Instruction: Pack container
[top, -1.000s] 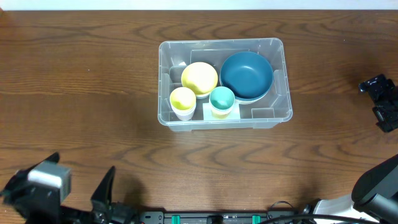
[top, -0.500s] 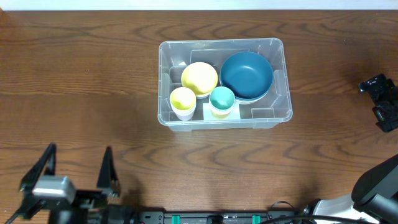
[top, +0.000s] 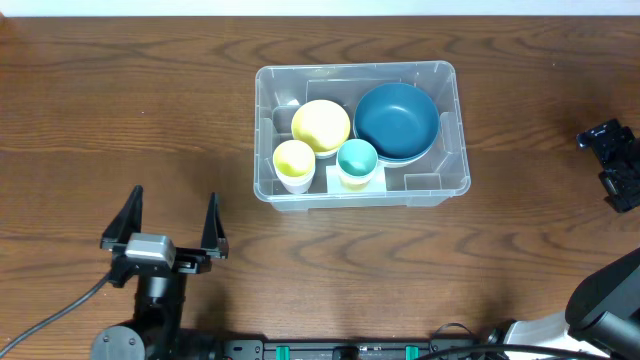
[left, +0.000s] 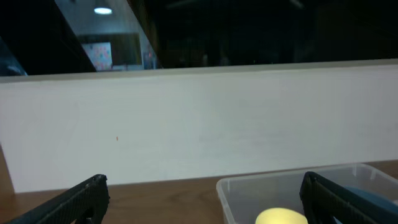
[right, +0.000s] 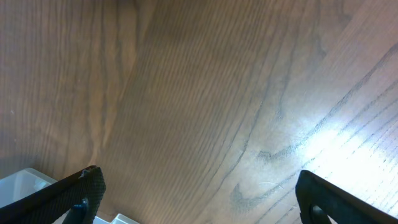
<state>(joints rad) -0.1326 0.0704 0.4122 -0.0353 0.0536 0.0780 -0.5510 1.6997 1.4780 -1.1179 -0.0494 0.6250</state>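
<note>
Your container (top: 350, 68) sits mid-table (top: 120, 120). It holds a dark blue bowl (top: 396, 121), a yellow bowl (top: 321, 126), a yellow cup (top: 294, 160) and a teal cup (top: 357, 158). Your left gripper (top: 173, 195), near-left, is spread wide and empty. Your right gripper (right: 199, 186), well to the right, is spread too.
</note>
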